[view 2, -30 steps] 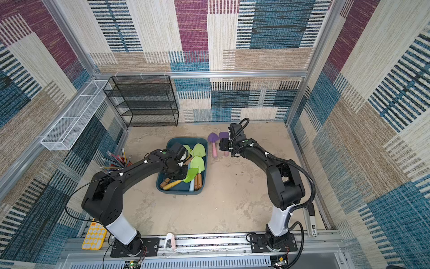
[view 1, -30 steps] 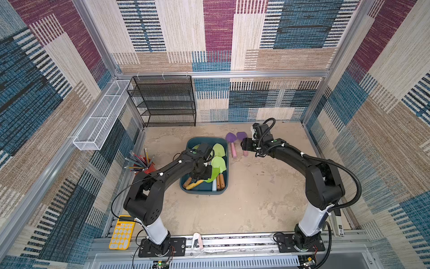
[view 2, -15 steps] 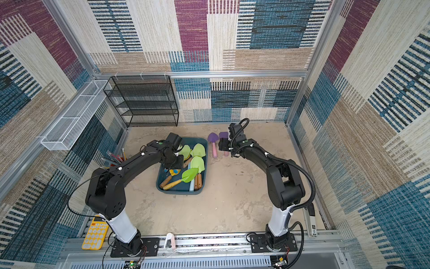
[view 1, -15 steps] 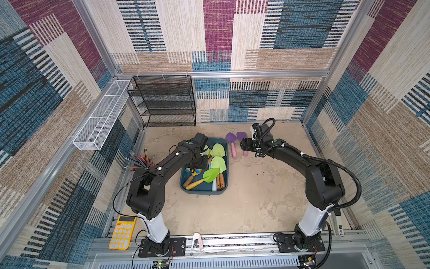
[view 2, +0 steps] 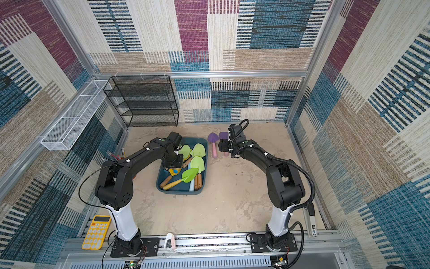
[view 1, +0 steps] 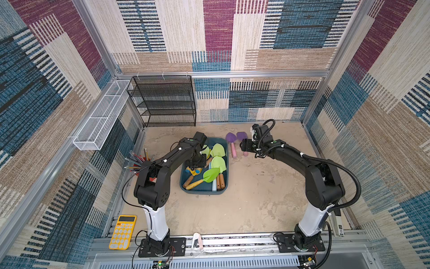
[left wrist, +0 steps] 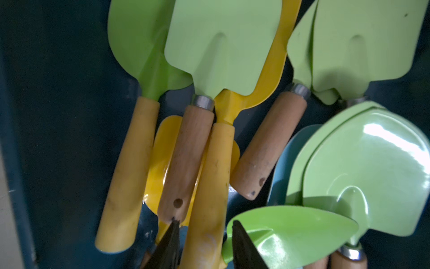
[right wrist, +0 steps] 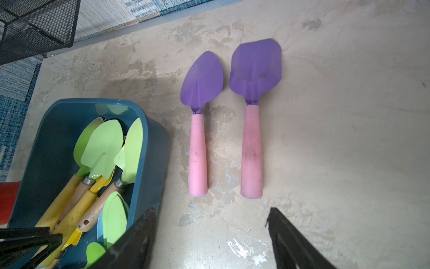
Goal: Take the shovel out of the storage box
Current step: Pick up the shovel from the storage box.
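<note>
Woven patchwork panels [view 1: 218, 35] enclose a sand-coloured bench [view 1: 256, 198] on the left, far and right sides. The storage box [view 1: 202, 192], a dark teal tub, stands at mid-bench, slightly left of centre, and shows in both top views [view 2: 179, 192]. It contains several green-bladed shovels [view 1: 219, 150] with wooden or yellow handles, and two yellow shovels [left wrist: 216, 174] that lie partly under them. The left gripper [view 1: 195, 163] hangs inside the left half of the box. In the left wrist view [left wrist: 206, 230] its jaws stand narrowly apart, with one fingertip [left wrist: 173, 235] on each side of one yellow shovel's handle. That view does not show whether the pads press on the handle. The right gripper [view 1: 244, 145] hovers over the bench, right of the far end of the box. In the right wrist view [right wrist: 210, 216] its jaws are spread wide with nothing between them. A pointed purple shovel [right wrist: 202, 79] and a square purple shovel [right wrist: 256, 67], both pink-handled, lie flat and side by side on the bench just right of the box, blades towards the far wall. A black mesh rack [view 1: 165, 102] stands in the far-left corner. A white wire basket [view 1: 100, 116] hangs on the left wall. A cup of pencils [view 1: 142, 160] stands at the left edge of the bench. A yellow calculator [view 1: 122, 231] lies at the near-left corner.
</note>
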### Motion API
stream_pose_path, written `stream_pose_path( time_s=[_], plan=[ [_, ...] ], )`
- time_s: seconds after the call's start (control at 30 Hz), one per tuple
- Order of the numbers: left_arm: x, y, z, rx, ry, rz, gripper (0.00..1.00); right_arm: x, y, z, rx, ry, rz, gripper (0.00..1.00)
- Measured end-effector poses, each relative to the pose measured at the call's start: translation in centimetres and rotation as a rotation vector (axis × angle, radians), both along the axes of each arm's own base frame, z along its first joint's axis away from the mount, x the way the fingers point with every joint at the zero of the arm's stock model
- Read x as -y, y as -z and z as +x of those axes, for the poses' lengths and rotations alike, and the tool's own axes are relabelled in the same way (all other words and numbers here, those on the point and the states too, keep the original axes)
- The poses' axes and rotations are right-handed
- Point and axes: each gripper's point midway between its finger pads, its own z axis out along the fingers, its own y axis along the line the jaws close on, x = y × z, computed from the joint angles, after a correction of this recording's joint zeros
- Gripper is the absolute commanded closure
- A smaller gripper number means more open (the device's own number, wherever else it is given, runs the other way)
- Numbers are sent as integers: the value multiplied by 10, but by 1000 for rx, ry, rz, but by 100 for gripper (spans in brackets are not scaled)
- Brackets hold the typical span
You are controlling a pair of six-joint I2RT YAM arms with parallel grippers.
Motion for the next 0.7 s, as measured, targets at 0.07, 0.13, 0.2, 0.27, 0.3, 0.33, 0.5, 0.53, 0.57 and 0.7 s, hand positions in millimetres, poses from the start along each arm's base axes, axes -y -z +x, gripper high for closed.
stream_pose_path(
  time_s=[0.07, 0.13, 0.2, 0.27, 0.3, 0.33, 0.5, 0.53, 0.57, 0.7],
  plan=[
    [-4, -1, -2, 7, -8, 3, 59, 0, 1, -1, -2, -1, 0, 23],
    [-8, -6, -2, 25, -17, -5, 59, -1, 3, -1, -3, -2, -1, 23],
    [-13, -9, 0, 37, -35, -11, 59, -1, 4, -2, -6, -4, -2, 23],
    [-18, -10, 5, 49, -51, -15, 59, -1, 4, -3, -7, -5, -1, 23],
    [-20, -9, 6, 48, -58, -15, 60, -2, 4, -3, -7, -8, 2, 23],
    [-23, -7, 7, 45, -66, -13, 61, -3, 4, -3, -7, -10, 3, 23],
    [-25, 2, 13, 29, -76, -12, 62, -4, 4, -4, -8, -13, 3, 23],
    [-25, 5, 15, 24, -77, -13, 62, -4, 4, -4, -8, -14, 3, 23],
    [-24, 6, 15, 20, -75, -17, 62, -5, 4, -4, -8, -14, 3, 23],
    [-20, 13, 15, 2, -70, -33, 63, -5, 6, -5, -11, -16, 2, 23]
  ],
)
